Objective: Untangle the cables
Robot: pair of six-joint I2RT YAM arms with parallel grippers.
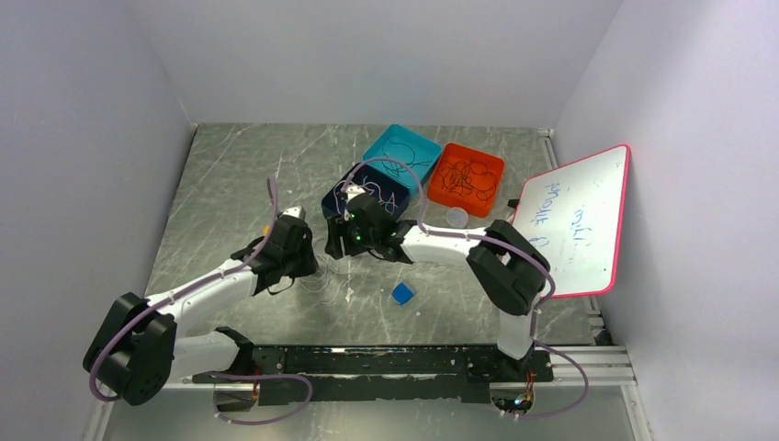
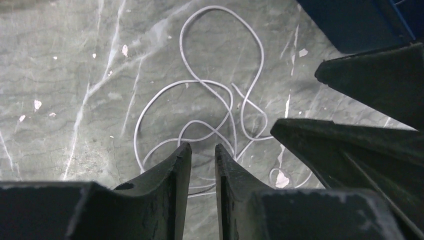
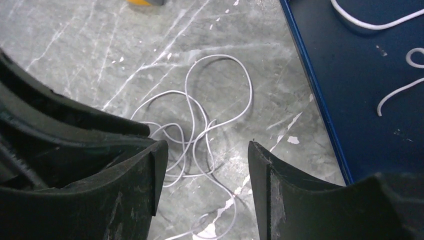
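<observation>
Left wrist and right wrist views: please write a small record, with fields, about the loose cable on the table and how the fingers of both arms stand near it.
cable: thin whitish-grey cable, several crossing loops, lying flat on the grey marble-patterned table
left gripper: fingers a narrow gap apart, low over the near loops; no grip can be seen
right gripper: fingers wide apart, over the same tangle, holding nothing
neighbour: dark blue plastic tray, beside the cable and not touching it
tray content: white cable pieces
</observation>
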